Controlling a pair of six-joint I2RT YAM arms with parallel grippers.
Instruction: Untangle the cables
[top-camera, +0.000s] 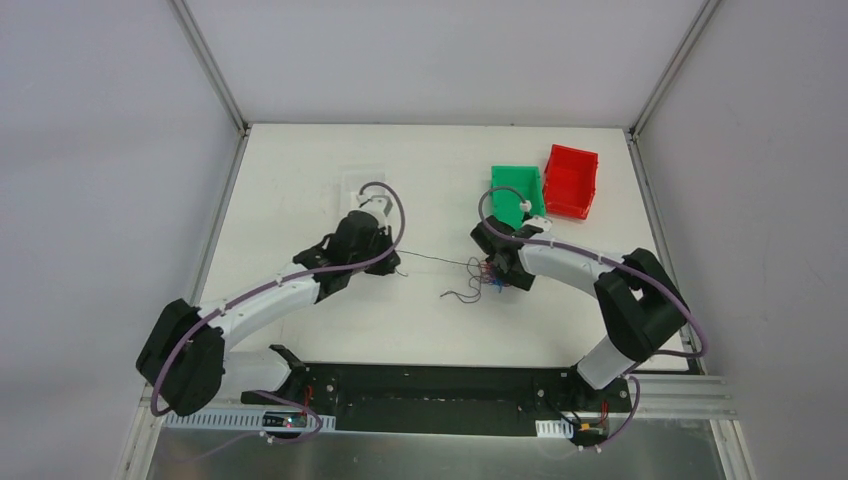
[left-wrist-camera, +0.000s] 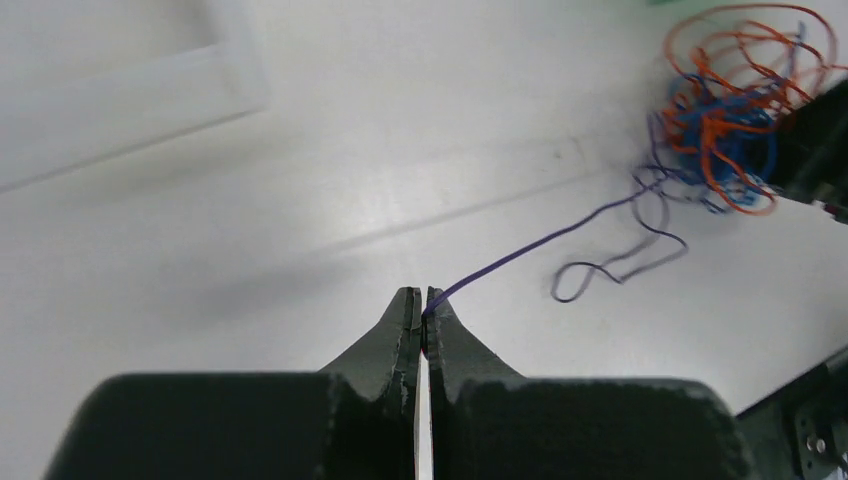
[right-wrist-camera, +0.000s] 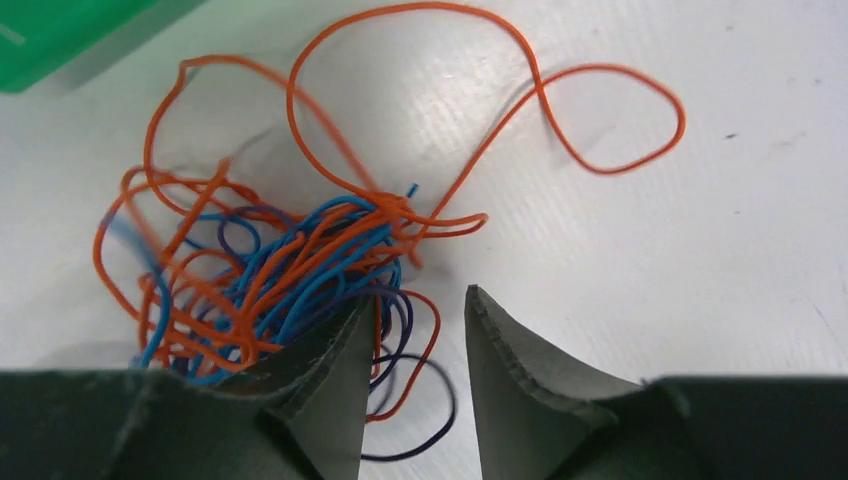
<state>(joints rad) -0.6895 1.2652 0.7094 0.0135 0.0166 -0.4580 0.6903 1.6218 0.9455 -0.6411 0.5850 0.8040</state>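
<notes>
The cables are a tangle (top-camera: 490, 274) of thin orange-red, blue and dark wires on the white table. My left gripper (top-camera: 386, 260) is shut on the end of one dark cable (left-wrist-camera: 540, 245). That cable runs taut from its tips (left-wrist-camera: 421, 300) to the tangle (left-wrist-camera: 735, 130). A loose dark loop (left-wrist-camera: 620, 265) lies beside it. My right gripper (top-camera: 498, 272) is open just over the tangle (right-wrist-camera: 290, 270). Its left finger (right-wrist-camera: 340, 360) rests against the bundle. Thin orange and dark loops (right-wrist-camera: 440, 400) lie between its fingers, ungripped. A large orange loop (right-wrist-camera: 560, 120) spreads beyond.
A green bin (top-camera: 517, 192) and a red bin (top-camera: 571, 180) stand just behind the right gripper; the green one shows in the right wrist view (right-wrist-camera: 60, 40). A flat white tray (top-camera: 352, 188) lies behind the left gripper. Grey walls enclose the table.
</notes>
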